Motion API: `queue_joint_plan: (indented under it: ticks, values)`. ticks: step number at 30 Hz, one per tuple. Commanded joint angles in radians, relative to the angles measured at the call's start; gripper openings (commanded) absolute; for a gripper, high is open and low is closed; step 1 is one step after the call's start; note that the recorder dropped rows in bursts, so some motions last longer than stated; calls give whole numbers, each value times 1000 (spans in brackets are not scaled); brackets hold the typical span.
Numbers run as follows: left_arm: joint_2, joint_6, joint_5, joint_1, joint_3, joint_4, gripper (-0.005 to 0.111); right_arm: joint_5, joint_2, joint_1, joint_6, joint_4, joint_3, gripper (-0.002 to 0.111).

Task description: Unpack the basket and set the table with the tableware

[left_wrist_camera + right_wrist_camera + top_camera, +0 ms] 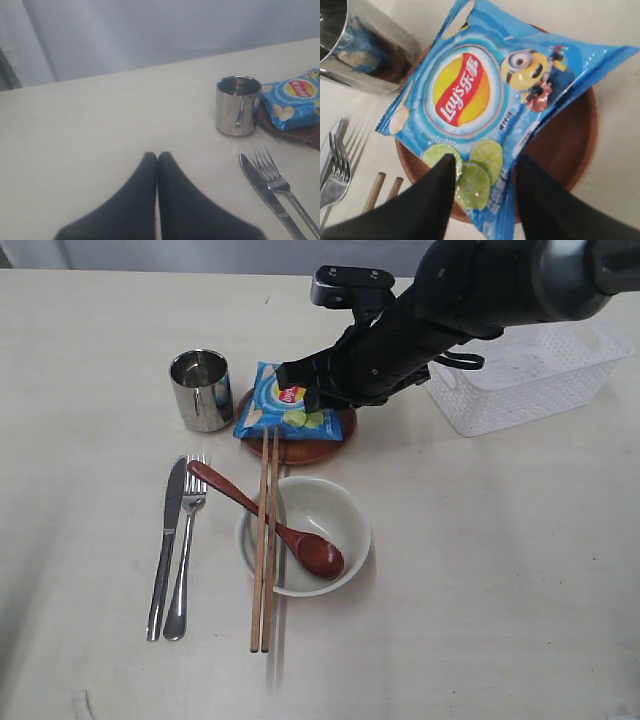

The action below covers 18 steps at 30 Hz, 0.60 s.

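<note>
The blue chip bag (285, 405) lies on the brown round plate (300, 450). My right gripper (300, 385) hovers just over the bag's near end. In the right wrist view its fingers (487, 160) stand apart above the bag (485, 95), open, with the plate's rim (570, 145) beneath. On the table (500, 570) are the steel cup (202, 390), knife (165, 550), fork (185, 550) and off-white bowl (335, 510). The wooden spoon (270, 525) and chopsticks (263, 560) rest across the bowl. My left gripper (157, 156) is shut and empty over bare table.
The white lattice basket (530, 375) stands at the back right, partly behind my right arm, and looks empty. In the left wrist view the cup (237, 105), the knife (267, 192) and the fork (282, 187) lie off to one side of the shut fingers.
</note>
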Motion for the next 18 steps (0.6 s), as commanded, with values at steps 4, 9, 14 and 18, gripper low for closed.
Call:
queue_joint_plan:
  ticks: [4,9,14,18]
  values:
    - [-3,0,-1,2,2,-9,0,13,-3,0,18,5,-2,49]
    - [-3,0,-1,2,2,-9,0,19,-35,-3,21,-22,-2,49]
    - [-3,0,-1,2,2,-9,0,21,-135,-28,29,-23,-2,49]
    - [-3,0,-1,2,2,-9,0,34,-248,-38,29,-103,-2,49]
